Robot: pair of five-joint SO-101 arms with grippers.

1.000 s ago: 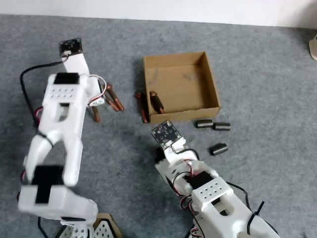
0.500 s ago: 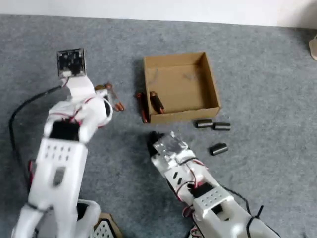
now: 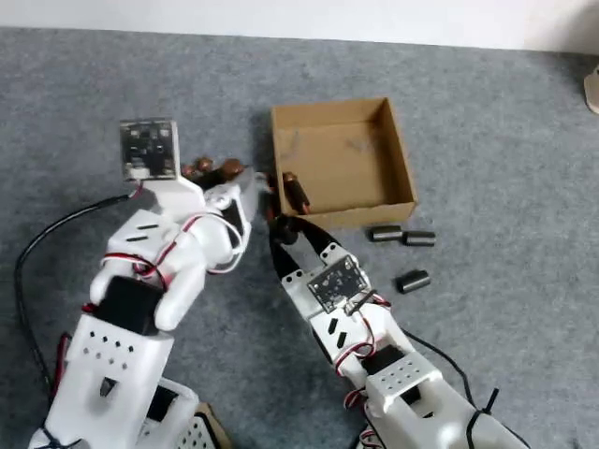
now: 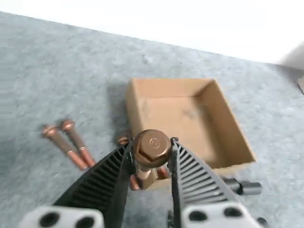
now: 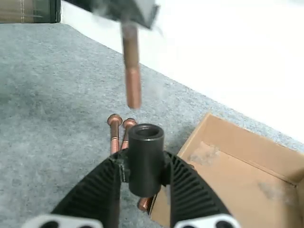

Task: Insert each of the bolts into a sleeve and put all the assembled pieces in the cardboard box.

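Nearest, the right gripper point(image 5: 144, 164) is clenched on an upright black sleeve point(image 5: 145, 152), bore facing up. Just above it, not touching, hangs a copper bolt point(image 4: 152, 146), grasped near its head by the left gripper point(image 4: 150, 156). Beyond them 2 loose bolts point(image 4: 71, 142) lie side by side on the grey carpet point(image 3: 487, 112). 3 spare sleeves point(image 3: 386, 234) sit in front of the cardboard box point(image 3: 404, 159). Another bolt point(image 3: 295, 192) rests inside the box against its near wall, just past both grippers.

Overhead, two close wrist-cams (box point(image 3: 348, 217) shared)
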